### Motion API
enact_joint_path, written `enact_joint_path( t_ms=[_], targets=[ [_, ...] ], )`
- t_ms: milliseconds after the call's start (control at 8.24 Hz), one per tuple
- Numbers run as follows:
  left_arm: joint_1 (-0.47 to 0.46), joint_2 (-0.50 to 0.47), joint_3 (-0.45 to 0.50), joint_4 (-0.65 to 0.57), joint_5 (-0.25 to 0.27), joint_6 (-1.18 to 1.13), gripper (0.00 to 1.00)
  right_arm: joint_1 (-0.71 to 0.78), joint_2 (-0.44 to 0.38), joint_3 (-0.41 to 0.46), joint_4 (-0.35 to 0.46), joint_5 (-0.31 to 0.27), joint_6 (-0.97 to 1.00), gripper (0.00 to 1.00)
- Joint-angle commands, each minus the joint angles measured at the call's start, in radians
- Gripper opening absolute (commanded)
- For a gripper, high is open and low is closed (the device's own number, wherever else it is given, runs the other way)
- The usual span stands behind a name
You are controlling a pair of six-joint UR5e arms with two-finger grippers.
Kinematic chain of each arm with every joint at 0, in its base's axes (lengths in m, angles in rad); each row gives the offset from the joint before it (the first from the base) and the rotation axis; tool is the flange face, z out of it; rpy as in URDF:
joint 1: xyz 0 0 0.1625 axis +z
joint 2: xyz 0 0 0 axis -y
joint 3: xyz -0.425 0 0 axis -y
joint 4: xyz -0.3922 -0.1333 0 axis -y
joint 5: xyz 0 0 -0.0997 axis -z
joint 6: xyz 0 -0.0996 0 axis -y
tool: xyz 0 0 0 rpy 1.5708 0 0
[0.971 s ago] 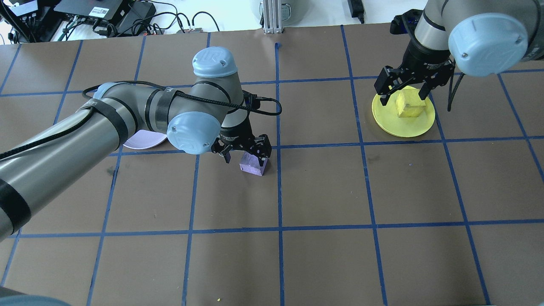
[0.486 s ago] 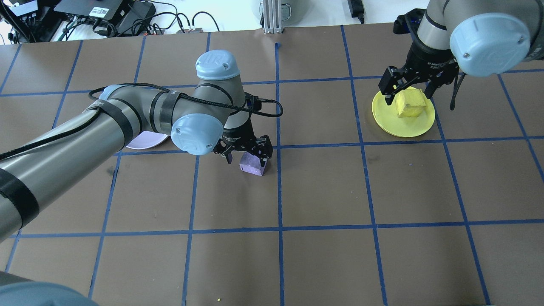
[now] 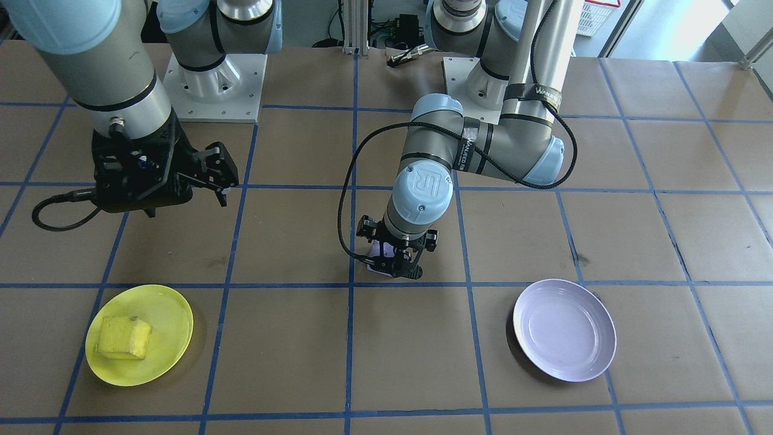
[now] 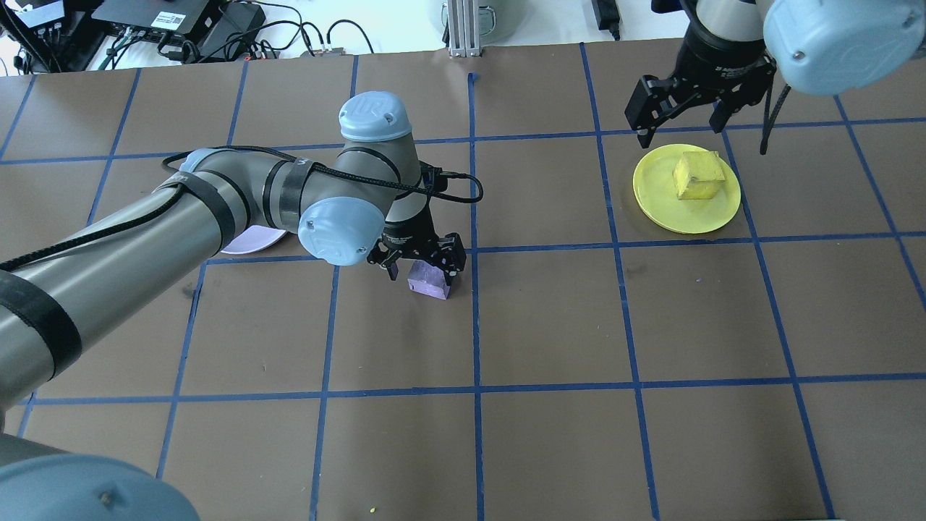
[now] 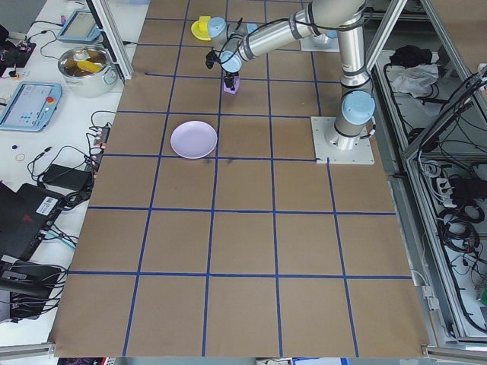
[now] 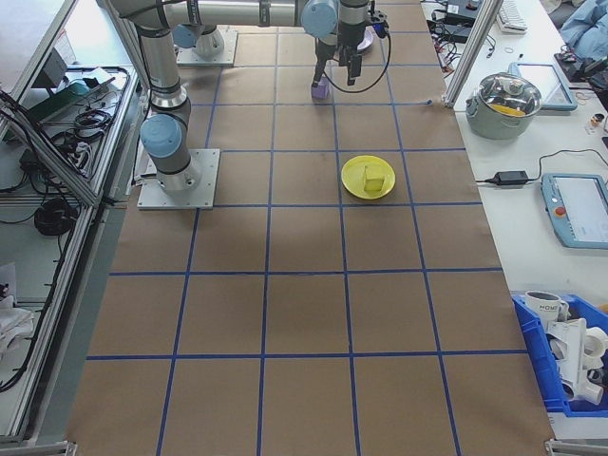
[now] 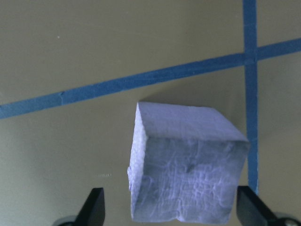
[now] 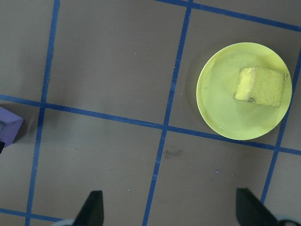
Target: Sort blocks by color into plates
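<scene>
The light purple block (image 4: 429,279) lies on the brown table near a blue tape crossing. My left gripper (image 4: 423,269) is low over it and open; in the left wrist view the block (image 7: 188,169) sits between the two fingertips (image 7: 96,207) with a gap on each side. The yellow block (image 4: 697,176) rests in the yellow plate (image 4: 676,213). My right gripper (image 4: 676,112) hangs open and empty above the plate's far edge. The lavender plate (image 3: 564,344) is empty and apart from the purple block; in the overhead view my left arm hides most of it.
Blue tape lines divide the brown table into squares. The robot bases (image 3: 211,84) stand at the near edge. Cables and electronics (image 4: 181,29) lie beyond the far edge. A pot (image 6: 513,100) and a tablet (image 6: 579,209) sit on a side bench.
My right gripper has lifted off the yellow block and moved toward the table's far edge, leaving the block in the plate. My left gripper has stayed open around the purple block.
</scene>
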Motion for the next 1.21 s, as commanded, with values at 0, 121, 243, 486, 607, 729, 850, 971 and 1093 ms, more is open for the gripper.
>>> enact_joint_path(
  t_ms=[0,121,243,486,607,729,850,971,1093],
  targets=[
    [0.000,-0.007,0.002,0.011,-0.020,0.000,0.61,0.041,-0.044,0.027,0.054,0.002,0.031,1.00],
    [0.000,-0.007,0.006,0.011,-0.023,0.000,0.20,0.041,-0.061,0.034,0.057,0.005,0.030,1.00],
    [0.000,-0.006,0.008,0.011,-0.023,0.002,0.00,0.041,-0.059,0.060,0.051,0.006,0.030,1.00],
    [0.012,0.023,0.014,-0.027,-0.011,0.011,0.00,0.038,-0.086,0.080,0.019,0.005,0.028,1.00],
    [0.008,0.030,0.015,-0.059,-0.008,0.011,0.00,0.040,-0.086,0.087,0.013,0.005,0.028,1.00],
    [0.026,0.037,0.029,-0.076,-0.008,0.017,0.00,0.040,-0.082,0.088,0.013,0.005,0.028,1.00],
    [0.072,0.040,0.076,-0.083,-0.006,0.032,0.00,0.040,-0.080,0.088,0.011,0.003,0.028,1.00],
    [0.142,0.042,0.136,-0.142,-0.005,0.099,0.00,0.040,-0.080,0.088,0.005,0.003,0.028,1.00],
    [0.205,0.043,0.200,-0.174,0.003,0.113,0.00,0.040,-0.075,0.088,-0.016,0.003,0.027,1.00]
  ],
)
